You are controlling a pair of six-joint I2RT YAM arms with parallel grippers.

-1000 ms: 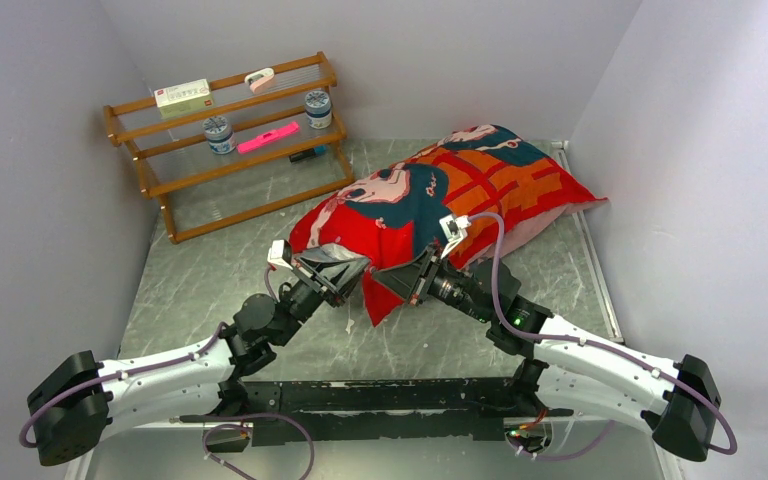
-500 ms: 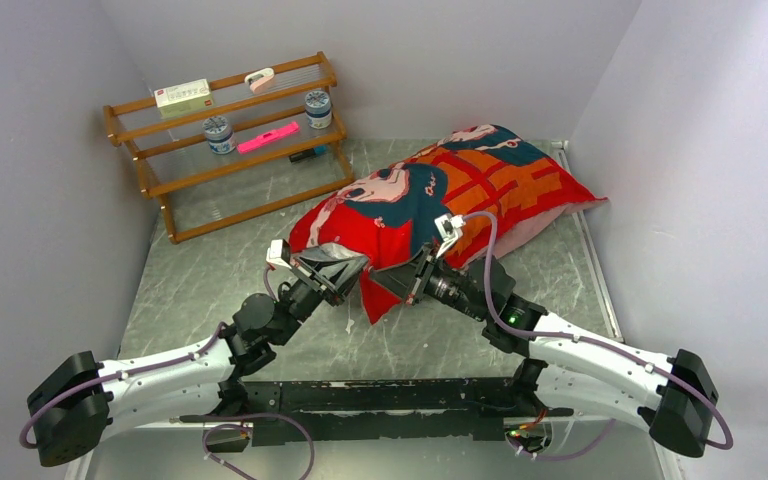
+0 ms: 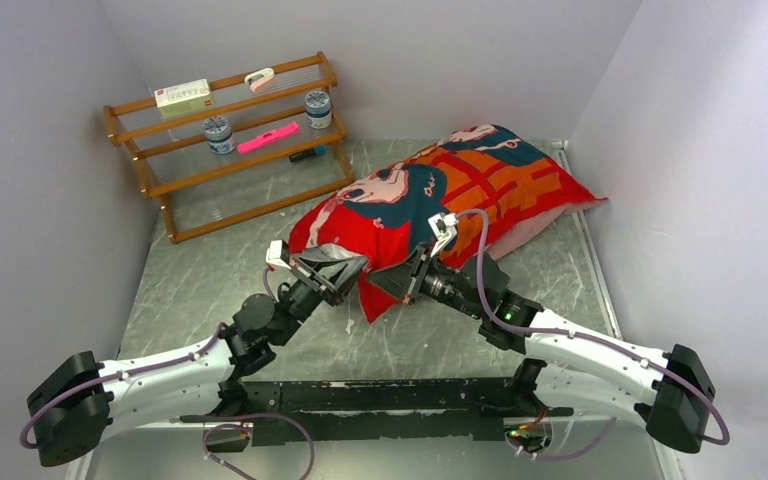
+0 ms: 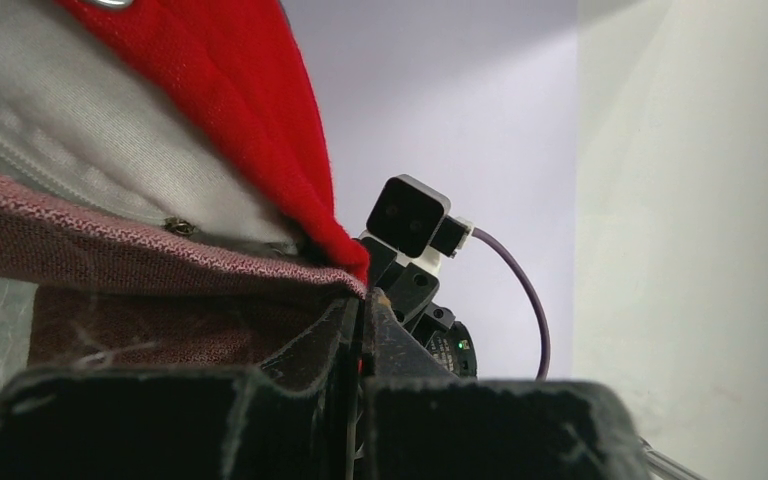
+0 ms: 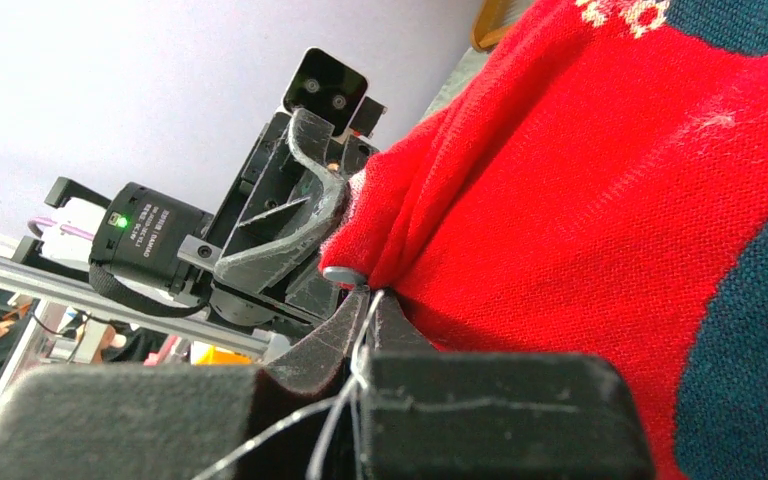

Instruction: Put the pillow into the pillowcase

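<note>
Top external view, left to right: shows the left gripper pinched shut on the near hem of the pillowcase. Just to its right, the right gripper, likewise clamped on the red corner of that mouth. Beyond both grippers, the pillowcase plump and filled along its whole length, lying on the bench; judged from that, mostly done. Left to do, at a guess: drawing the hem over the last end of the filling and letting go. Hides the pillow almost altogether from above. Left wrist view gives it best: white pillow bare just above the closed left gripper, tucked under the red edge, pink reverse nipped in the grip. Right wrist view adds only red cloth bunched at its own shut tips, with the left gripper close beyond.
</note>
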